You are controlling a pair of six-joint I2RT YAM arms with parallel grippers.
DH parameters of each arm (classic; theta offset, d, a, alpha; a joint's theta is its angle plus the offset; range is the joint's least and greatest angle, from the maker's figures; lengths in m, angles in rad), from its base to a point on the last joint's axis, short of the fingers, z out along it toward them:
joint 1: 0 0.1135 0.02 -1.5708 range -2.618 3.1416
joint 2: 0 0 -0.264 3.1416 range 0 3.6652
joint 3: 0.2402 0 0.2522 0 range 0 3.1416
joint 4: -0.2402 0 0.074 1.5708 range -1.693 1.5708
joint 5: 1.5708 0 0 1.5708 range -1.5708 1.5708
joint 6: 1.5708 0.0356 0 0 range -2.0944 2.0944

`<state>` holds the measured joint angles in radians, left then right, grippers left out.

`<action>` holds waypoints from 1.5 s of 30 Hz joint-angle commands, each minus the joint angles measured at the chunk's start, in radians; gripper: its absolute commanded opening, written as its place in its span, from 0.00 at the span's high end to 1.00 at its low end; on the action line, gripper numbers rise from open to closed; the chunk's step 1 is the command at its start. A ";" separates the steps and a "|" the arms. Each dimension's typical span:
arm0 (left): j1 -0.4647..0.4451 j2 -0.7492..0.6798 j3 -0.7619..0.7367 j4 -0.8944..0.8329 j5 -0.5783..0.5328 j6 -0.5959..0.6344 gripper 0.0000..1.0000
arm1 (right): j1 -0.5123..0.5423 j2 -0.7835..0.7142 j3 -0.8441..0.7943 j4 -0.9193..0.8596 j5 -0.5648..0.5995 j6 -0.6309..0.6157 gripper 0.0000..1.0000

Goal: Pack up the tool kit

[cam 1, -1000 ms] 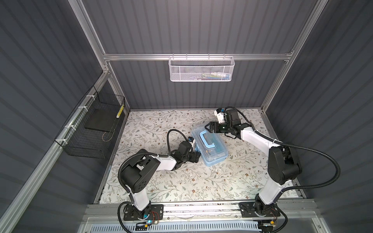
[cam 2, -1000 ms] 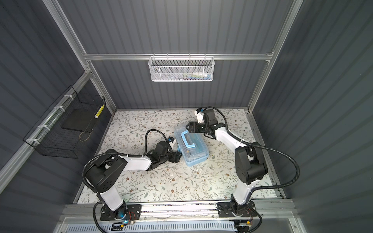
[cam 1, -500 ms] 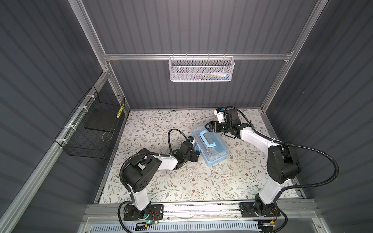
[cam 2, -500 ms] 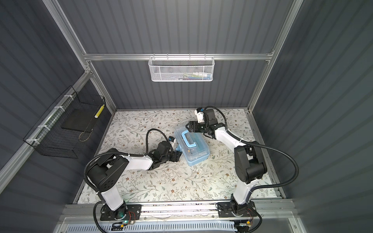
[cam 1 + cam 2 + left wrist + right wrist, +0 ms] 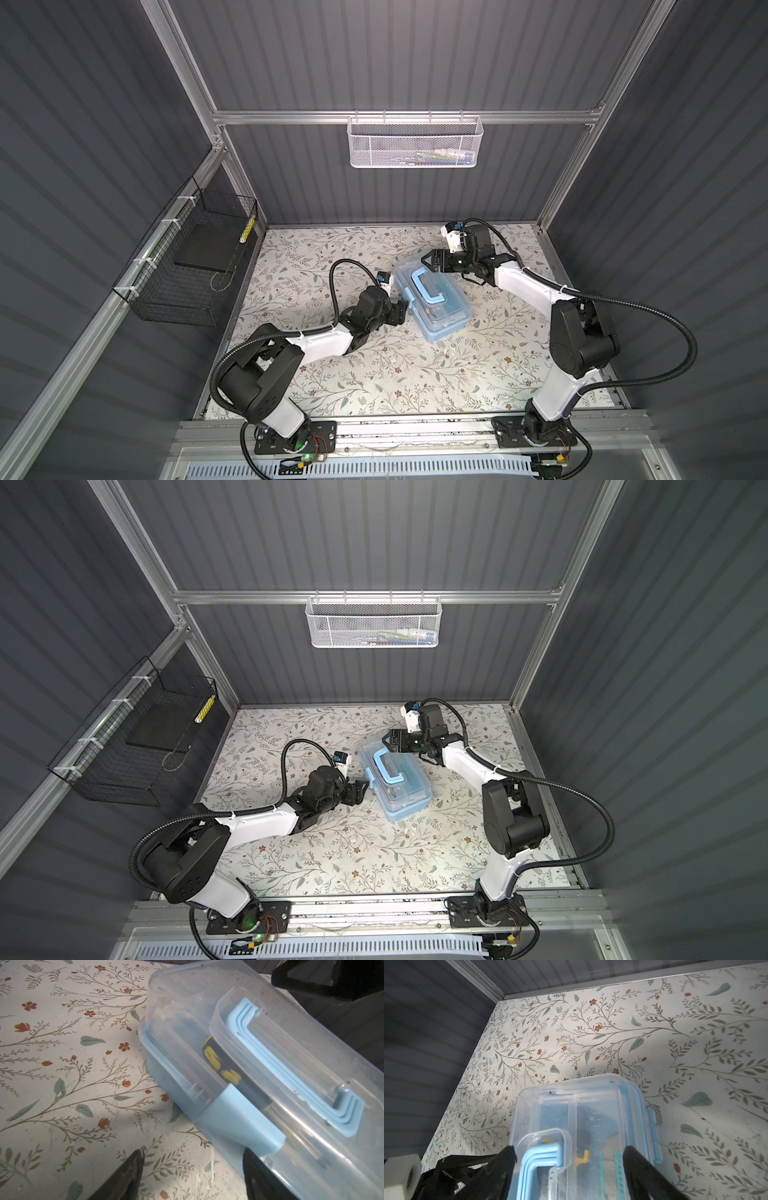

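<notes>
The tool kit (image 5: 432,301) (image 5: 395,781) is a light-blue box with its clear lid down, lying slantwise mid-table. Slim tools show through the lid, among them a black-and-yellow handle (image 5: 216,1061). My left gripper (image 5: 402,309) (image 5: 193,1152) is open, low at the box's left long side. One of its fingers (image 5: 255,1169) is close to the blue latch (image 5: 239,1118), and bare table lies between the jaws. My right gripper (image 5: 430,262) (image 5: 570,1151) is open over the box's far end. Its fingers stand on either side of the blue handle (image 5: 542,1155).
A white mesh basket (image 5: 415,145) with a few items hangs on the back wall. A black wire basket (image 5: 191,266) hangs on the left wall. Grey walls close the floral table (image 5: 374,374) on three sides.
My left gripper has shifted slightly along the box's left side and its jaws have narrowed a little. The right gripper and the box have not moved.
</notes>
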<state>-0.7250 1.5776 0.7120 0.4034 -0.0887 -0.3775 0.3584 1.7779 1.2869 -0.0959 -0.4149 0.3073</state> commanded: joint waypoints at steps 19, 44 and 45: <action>0.050 0.142 -0.144 0.563 0.297 -0.337 0.30 | 0.026 0.021 -0.049 -0.080 -0.079 0.023 0.17; 0.057 0.165 -0.167 0.636 0.322 -0.386 0.43 | 0.036 0.028 -0.046 -0.085 -0.082 0.019 0.17; 0.057 0.143 -0.166 0.602 0.310 -0.365 0.43 | 0.035 0.028 -0.046 -0.085 -0.082 0.019 0.17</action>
<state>-0.6678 1.7725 0.5606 1.0550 0.2398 -0.7841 0.3565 1.7775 1.2751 -0.0704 -0.4126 0.3069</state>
